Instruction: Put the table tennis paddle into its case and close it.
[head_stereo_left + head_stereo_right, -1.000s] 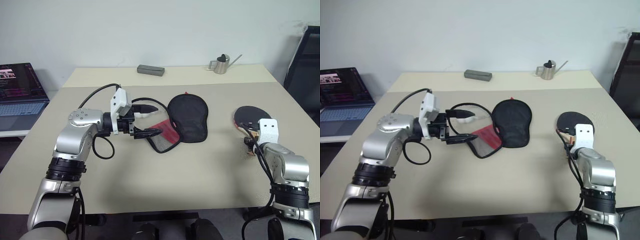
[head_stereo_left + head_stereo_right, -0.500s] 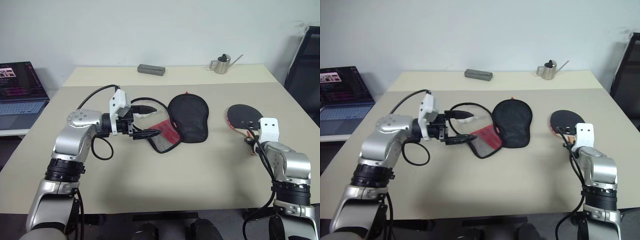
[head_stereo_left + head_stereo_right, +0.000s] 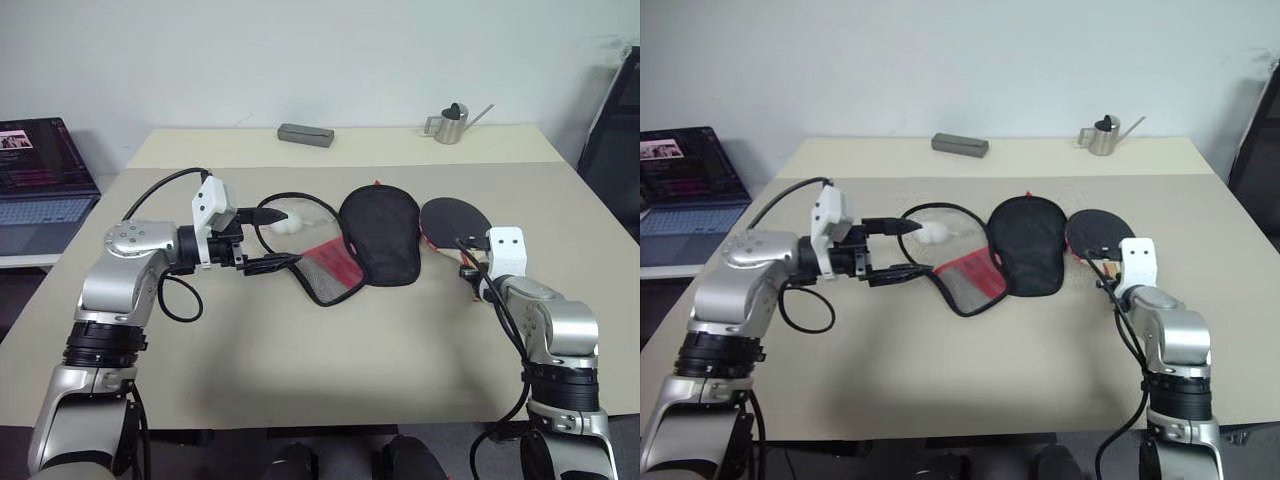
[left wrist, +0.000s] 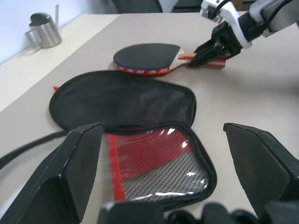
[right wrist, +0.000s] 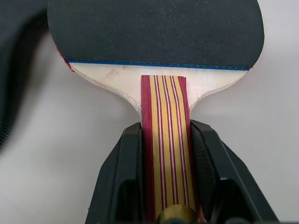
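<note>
- The right gripper (image 5: 163, 177) is clamped on the striped handle of the table tennis paddle (image 3: 455, 217), so the blade sticks out ahead of it, away from the robot.
- The blade is seen just beside the case (image 3: 378, 235), at its right edge; whether they're touching can't be told.
- The case lies flat on the worktop (image 3: 330, 350), mesh flap (image 3: 328, 272) folded open toward the left gripper (image 4: 163, 172).
- That left gripper is spread wide, nothing held, pointed at the flap.
- The paddle's long axis is probably meant to be swung leftward into the opening.

Table (image 3: 330, 370) bare near robot; case (image 3: 378, 235) crowds paddle (image 3: 455, 217).
</note>
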Action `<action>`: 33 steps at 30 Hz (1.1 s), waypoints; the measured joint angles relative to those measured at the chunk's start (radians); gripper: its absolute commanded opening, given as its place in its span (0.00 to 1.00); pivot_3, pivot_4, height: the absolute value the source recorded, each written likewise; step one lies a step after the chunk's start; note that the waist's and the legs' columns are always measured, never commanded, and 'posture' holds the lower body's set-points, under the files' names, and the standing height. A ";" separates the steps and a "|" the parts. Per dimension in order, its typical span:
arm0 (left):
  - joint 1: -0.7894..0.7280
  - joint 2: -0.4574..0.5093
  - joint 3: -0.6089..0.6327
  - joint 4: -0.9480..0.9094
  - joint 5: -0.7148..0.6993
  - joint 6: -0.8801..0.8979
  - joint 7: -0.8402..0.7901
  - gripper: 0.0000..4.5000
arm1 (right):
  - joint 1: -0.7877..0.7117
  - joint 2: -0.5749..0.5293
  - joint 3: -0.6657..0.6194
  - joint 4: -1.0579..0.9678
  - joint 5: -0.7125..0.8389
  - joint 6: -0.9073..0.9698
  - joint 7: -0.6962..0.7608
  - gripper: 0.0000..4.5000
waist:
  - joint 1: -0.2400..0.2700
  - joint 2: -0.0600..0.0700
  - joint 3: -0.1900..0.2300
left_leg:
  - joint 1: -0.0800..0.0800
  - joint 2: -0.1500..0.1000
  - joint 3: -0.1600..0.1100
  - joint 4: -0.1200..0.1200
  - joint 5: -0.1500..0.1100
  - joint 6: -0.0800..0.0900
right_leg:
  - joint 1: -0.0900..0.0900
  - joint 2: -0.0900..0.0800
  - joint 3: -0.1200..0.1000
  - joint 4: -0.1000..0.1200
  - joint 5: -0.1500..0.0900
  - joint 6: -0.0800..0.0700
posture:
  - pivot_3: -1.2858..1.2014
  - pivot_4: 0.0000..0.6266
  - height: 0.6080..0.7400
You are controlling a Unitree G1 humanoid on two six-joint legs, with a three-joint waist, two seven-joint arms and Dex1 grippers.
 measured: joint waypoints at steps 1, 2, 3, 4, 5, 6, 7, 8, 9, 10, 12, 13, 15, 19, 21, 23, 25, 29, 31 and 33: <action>0.000 0.001 0.001 0.000 0.000 0.000 0.001 1.00 | -0.007 0.001 0.000 -0.005 0.000 0.000 -0.001 0.24 | 0.000 0.000 0.000 | -0.002 0.000 0.000 0.000 0.000 0.000 | -0.002 0.000 0.000 0.000 0.000 0.000 | 0.52 0.24 1.00; 0.000 0.001 0.003 0.000 0.000 -0.001 0.001 1.00 | -0.013 0.002 0.000 -0.009 0.001 0.000 -0.002 0.24 | 0.000 0.000 0.000 | -0.004 0.000 0.000 0.000 0.000 0.000 | -0.005 0.000 0.000 0.001 0.000 0.000 | 0.52 0.24 1.00; 0.000 0.001 0.006 0.000 0.000 -0.001 0.001 1.00 | -0.020 0.004 0.000 -0.014 0.001 0.000 -0.005 0.24 | 0.000 0.000 0.000 | -0.007 0.000 0.000 0.001 0.000 -0.001 | -0.008 0.000 0.000 0.002 0.000 0.000 | 0.52 0.24 1.00; 0.000 0.001 0.008 0.000 0.000 -0.001 0.002 1.00 | -0.025 0.007 0.000 -0.020 0.001 0.000 -0.007 0.24 | -0.001 0.000 0.000 | -0.010 0.000 0.001 0.001 0.001 -0.001 | -0.012 0.000 0.001 0.004 0.000 0.000 | 0.52 0.24 1.00; 0.001 0.001 0.009 0.000 0.000 -0.001 0.002 1.00 | -0.028 0.010 0.000 -0.025 0.001 0.000 -0.009 0.24 | -0.002 0.000 0.000 | -0.012 0.000 0.001 0.001 0.002 -0.004 | -0.015 0.000 0.001 0.005 0.000 0.000 | 0.52 0.24 1.00; 0.001 0.001 0.009 0.000 0.000 -0.001 0.002 1.00 | -0.030 0.012 0.000 -0.026 0.001 0.000 -0.011 0.24 | -0.002 0.000 0.000 | -0.012 0.000 0.001 0.001 0.003 -0.004 | -0.015 0.000 0.001 0.005 0.000 0.000 | 0.52 0.24 1.00; 0.001 0.001 0.009 0.000 0.000 -0.001 0.002 1.00 | -0.032 0.013 0.000 -0.026 0.001 0.000 -0.012 0.24 | -0.002 0.000 0.000 | -0.012 0.000 0.001 0.001 0.003 -0.005 | -0.015 0.000 0.001 0.005 0.000 0.000 | 0.52 0.24 1.00; 0.001 0.001 0.009 0.000 0.000 -0.001 0.002 1.00 | -0.033 0.014 0.000 -0.026 0.001 0.000 -0.013 0.24 | -0.003 0.000 0.000 | -0.012 0.000 0.001 0.001 0.003 -0.004 | -0.015 0.000 0.001 0.005 0.000 0.000 | 0.52 0.24 1.00; 0.001 0.001 0.009 0.000 0.000 -0.001 0.002 1.00 | -0.034 0.014 0.000 -0.026 0.002 0.000 -0.015 0.24 | -0.003 0.000 0.000 | -0.012 0.000 0.001 0.001 0.003 -0.004 | -0.015 0.000 0.002 0.005 0.000 0.000 | 0.52 0.24 1.00; 0.001 0.001 0.009 0.000 0.000 -0.001 0.002 1.00 | -0.036 0.016 0.001 -0.026 0.003 0.002 -0.017 0.24 | -0.004 0.000 0.000 | -0.012 0.000 0.002 0.001 0.003 -0.004 | -0.015 0.000 0.002 0.005 0.000 0.000 | 0.52 0.24 1.00; 0.001 0.001 0.009 0.000 0.000 -0.002 0.002 1.00 | -0.046 0.024 0.001 -0.029 0.003 0.012 -0.020 0.24 | -0.007 0.000 0.000 | -0.011 0.000 0.002 0.001 0.002 -0.004 | -0.015 0.000 0.002 0.005 0.000 0.000 | 0.52 0.24 1.00; 0.001 0.001 0.009 0.001 0.001 -0.004 0.002 1.00 | -0.055 0.035 0.003 -0.031 0.004 0.021 -0.022 0.24 | -0.009 0.000 0.000 | -0.011 0.000 0.002 0.001 0.002 -0.004 | -0.015 0.000 0.002 0.006 0.000 0.000 | 0.52 0.24 1.00; 0.001 0.001 0.009 0.001 0.002 -0.005 0.002 1.00 | -0.077 0.064 0.015 -0.041 0.004 0.039 -0.027 0.24 | -0.012 0.000 0.000 | -0.011 0.000 0.002 0.001 0.002 -0.004 | -0.015 0.000 0.002 0.006 0.000 0.000 | 0.52 0.24 1.00; 0.001 0.000 0.009 0.005 0.009 -0.007 0.002 1.00 | -0.137 0.151 0.054 -0.055 0.009 0.075 -0.046 0.24 | -0.014 0.000 0.000 | -0.011 0.001 0.001 0.001 0.003 -0.004 | -0.015 0.001 0.002 0.006 0.000 0.000 | 0.52 0.24 1.00; 0.001 -0.001 0.009 0.007 0.012 -0.008 0.002 1.00 | -0.167 0.196 0.077 -0.055 0.013 0.087 -0.055 0.24 | -0.013 0.000 0.000 | -0.011 0.000 0.001 0.001 0.003 -0.004 | -0.015 0.000 0.002 0.006 0.000 0.000 | 0.52 0.24 1.00; 0.001 -0.004 0.009 0.008 0.015 -0.009 0.002 1.00 | -0.193 0.239 0.087 -0.050 0.019 0.091 -0.064 0.24 | -0.011 0.001 0.000 | -0.011 0.000 0.001 0.001 0.003 -0.005 | -0.015 0.000 0.002 0.006 0.000 0.000 | 0.52 0.24 1.00; 0.001 -0.007 0.008 0.008 0.015 -0.014 0.002 1.00 | -0.217 0.268 0.095 -0.038 0.019 0.092 -0.068 0.24 | -0.010 0.000 0.000 | -0.011 0.000 0.001 0.001 0.003 -0.005 | -0.015 0.000 0.002 0.006 0.000 -0.001 | 0.52 0.24 1.00; 0.001 -0.008 0.008 0.008 0.016 -0.017 0.003 1.00 | -0.247 0.321 0.094 0.011 0.018 0.092 -0.092 0.24 | -0.010 0.000 0.000 | -0.011 0.000 0.001 0.001 0.003 -0.005 | -0.015 0.000 0.002 0.007 0.000 -0.001 | 0.52 0.24 1.00; 0.001 -0.008 0.008 0.008 0.016 -0.018 0.004 1.00 | -0.254 0.341 0.093 0.043 0.018 0.088 -0.104 0.24 | -0.010 0.001 0.000 | -0.011 0.000 0.001 0.001 0.003 -0.005 | -0.016 0.000 0.002 0.007 0.000 -0.001 | 0.52 0.24 1.00; 0.001 -0.008 0.008 0.008 0.016 -0.018 0.005 1.00 | -0.271 0.352 0.093 0.091 0.016 0.075 -0.110 0.24 | -0.012 0.001 0.000 | -0.011 0.000 0.001 0.001 0.003 -0.005 | -0.016 0.000 0.003 0.007 0.000 -0.001 | 0.52 0.24 1.00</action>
